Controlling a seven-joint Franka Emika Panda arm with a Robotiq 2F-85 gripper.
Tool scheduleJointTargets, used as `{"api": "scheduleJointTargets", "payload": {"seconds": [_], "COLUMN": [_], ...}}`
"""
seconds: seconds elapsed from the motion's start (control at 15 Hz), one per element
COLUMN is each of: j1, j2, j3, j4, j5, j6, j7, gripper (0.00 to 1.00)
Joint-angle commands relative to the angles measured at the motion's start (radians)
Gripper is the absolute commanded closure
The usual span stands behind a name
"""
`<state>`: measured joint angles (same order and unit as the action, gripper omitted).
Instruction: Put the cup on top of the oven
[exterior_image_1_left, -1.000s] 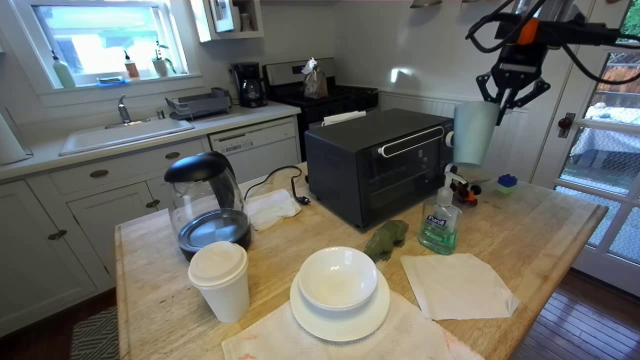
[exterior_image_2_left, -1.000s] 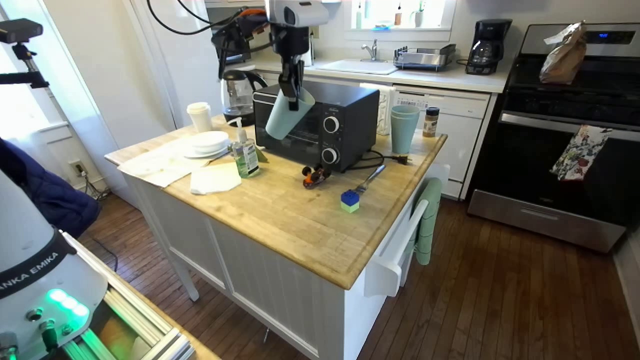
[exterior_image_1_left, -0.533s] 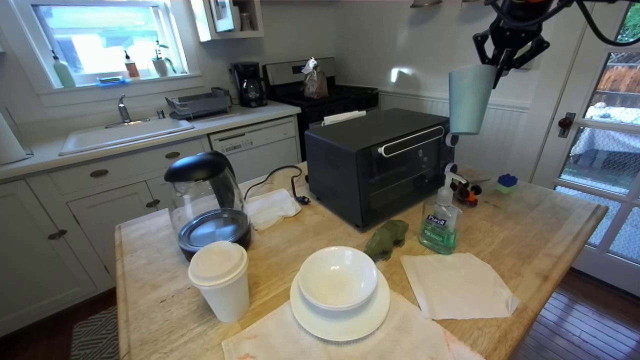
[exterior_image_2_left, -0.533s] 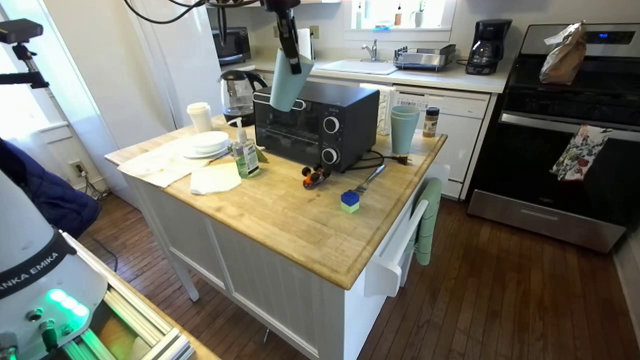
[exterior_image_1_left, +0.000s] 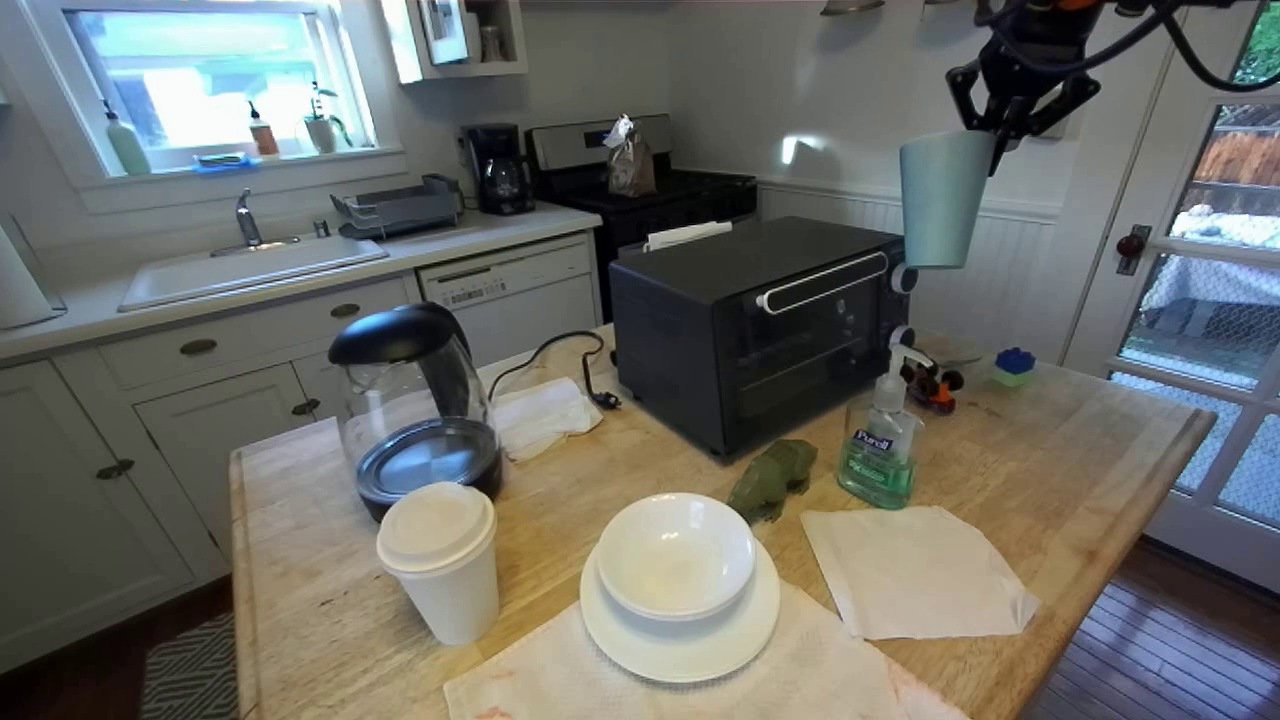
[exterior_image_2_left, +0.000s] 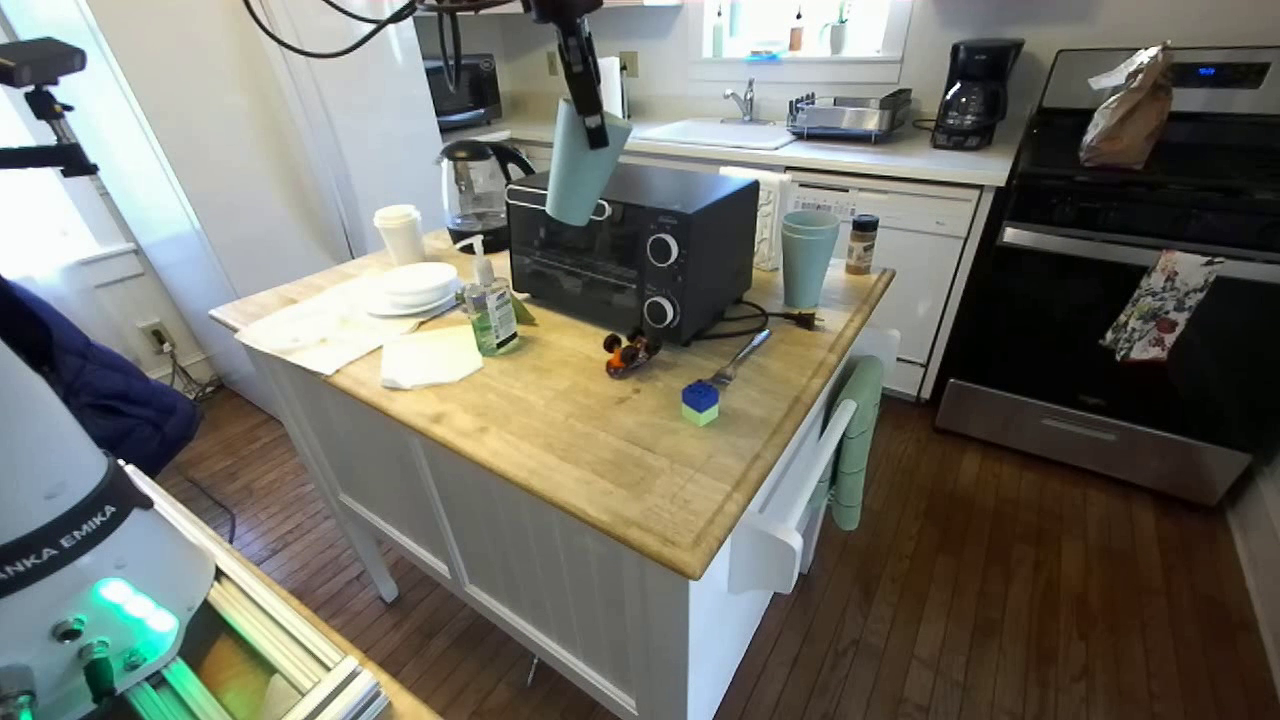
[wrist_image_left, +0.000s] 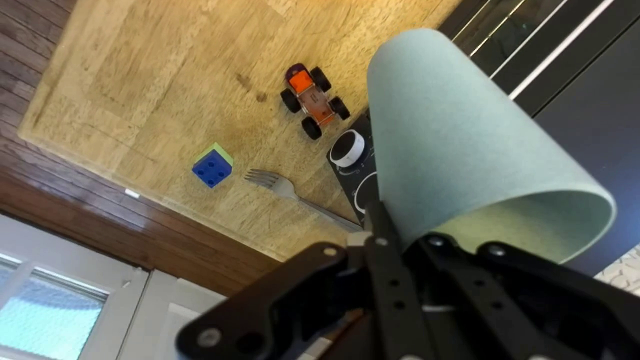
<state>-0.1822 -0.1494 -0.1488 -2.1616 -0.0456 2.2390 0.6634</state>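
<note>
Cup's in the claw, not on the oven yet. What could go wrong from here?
Snag: in an exterior view the cup hangs partly in front of the oven; without more lift it might catch the top edge.
Topple: the claw grips near the rim and the cup hangs tilted, so it might tip on release.
Drop: a slip could send it into the sanitizer bottle or toy car in front of the oven.

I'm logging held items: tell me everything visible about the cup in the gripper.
The cup is a plain, handleless, pale blue-green tumbler, perhaps plastic, widening toward its open rim. It hangs tilted, rim up, near the front of the oven, not on it. The gripper pinches it at the rim.
</note>
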Motion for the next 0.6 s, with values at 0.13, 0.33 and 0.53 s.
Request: {"api": "scheduleJointTargets", "payload": {"seconds": [0.13,0.33,0.53], "j1": [-0.009,-0.004,-0.002], "j2": [0.001,0.006,0.024], "j3": [0.03,0.04,0.053], "j4": [0.027,0.036,0.044], "j5": [-0.11,-0.131,-0.164], "j6": [0.085,0.143,0.194], "j7": [0.012,-0.005,-0.032], "gripper": [0.98,0.98,0.98]}}
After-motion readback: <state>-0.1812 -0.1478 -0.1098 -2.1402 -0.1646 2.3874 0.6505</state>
